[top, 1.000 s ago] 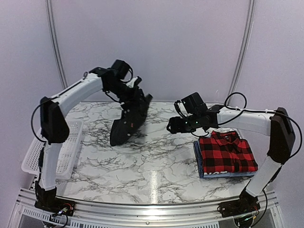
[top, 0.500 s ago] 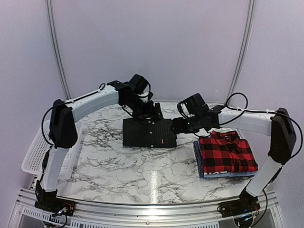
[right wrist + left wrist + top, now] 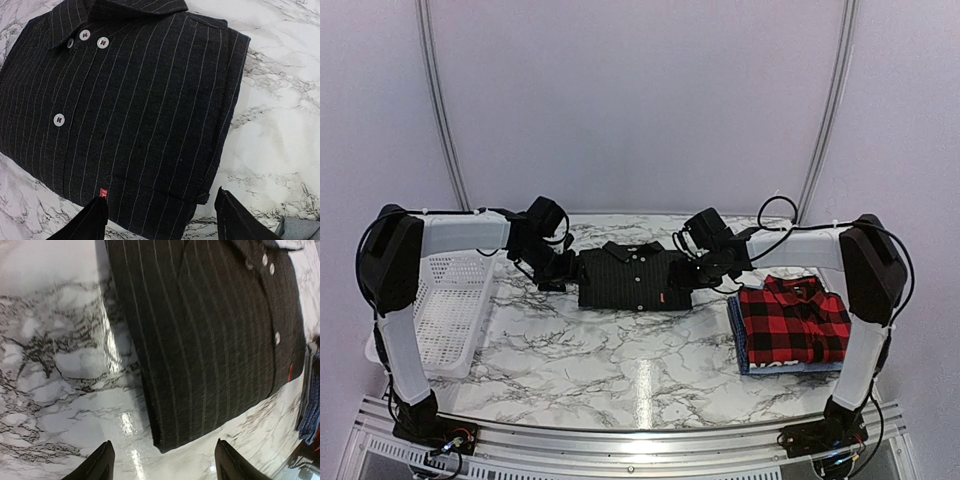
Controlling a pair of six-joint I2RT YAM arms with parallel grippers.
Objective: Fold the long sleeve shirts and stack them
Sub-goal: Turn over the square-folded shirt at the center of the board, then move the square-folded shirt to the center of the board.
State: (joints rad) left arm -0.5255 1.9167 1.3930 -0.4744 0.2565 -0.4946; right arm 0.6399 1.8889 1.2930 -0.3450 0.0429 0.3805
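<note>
Since the earlier frames, the black pinstriped shirt [image 3: 635, 278] goes from hanging under the left gripper [image 3: 558, 272] to lying flat and folded on the marble table [image 3: 620, 380]. The left arm swings down to the shirt's left edge, and the right gripper [image 3: 700, 272] draws in at its right edge.

Current state:
- Both wrist views show the jaws spread wide with nothing clamped. Each pair faces a side edge of the shirt; contact with the cloth cannot be confirmed.
- The black shirt sits at the centre rear of the table, buttons up, collar away from the arm bases.
- The red-and-black plaid shirt [image 3: 795, 322] lies folded on top of the blue shirt [image 3: 734, 342], to the right and apart from the black shirt.

Step in hand: folding of the black shirt appears complete, and transfer to the stack is judged to be next.

Next move calls for:
1. Pinching each side edge through all folded layers.
2. Lifting both sides level, so the fold does not drop open.
3. Carrying the shirt to the right and setting it squarely on the plaid shirt.
</note>
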